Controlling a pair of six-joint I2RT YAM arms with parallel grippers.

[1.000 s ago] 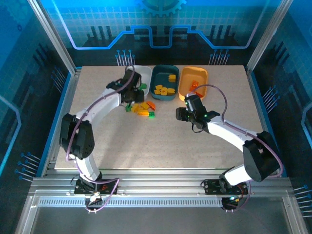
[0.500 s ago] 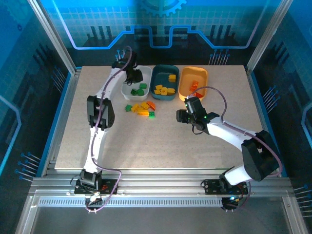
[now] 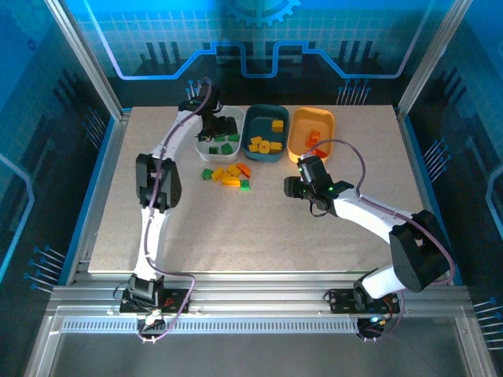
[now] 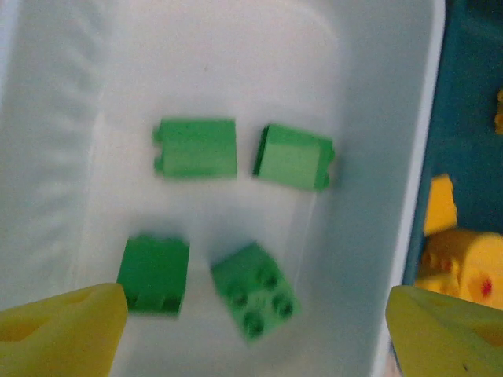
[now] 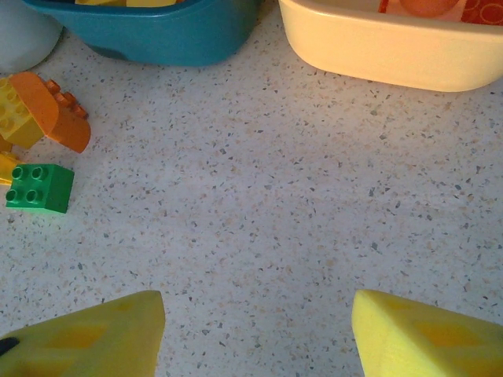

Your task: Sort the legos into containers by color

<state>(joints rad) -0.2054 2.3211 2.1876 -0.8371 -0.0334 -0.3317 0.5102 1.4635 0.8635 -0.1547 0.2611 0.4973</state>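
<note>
Right wrist: loose legos [image 5: 39, 187] near teal tray [image 5: 157, 39]; claw [image 5: 259, 330] over table [image 5: 275, 196]

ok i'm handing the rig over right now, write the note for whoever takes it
Left gripper: open, empty, over the white tray.
Right gripper: open, empty, low over the table, short of the orange tray.
Done: four green bricks in the white tray; yellow bricks in the teal tray; orange-red bricks in the orange tray.
Left: the loose pile on the table in front of the white and teal trays, with two green, some yellow and at least one orange-red. Each goes to its matching tray.
</note>
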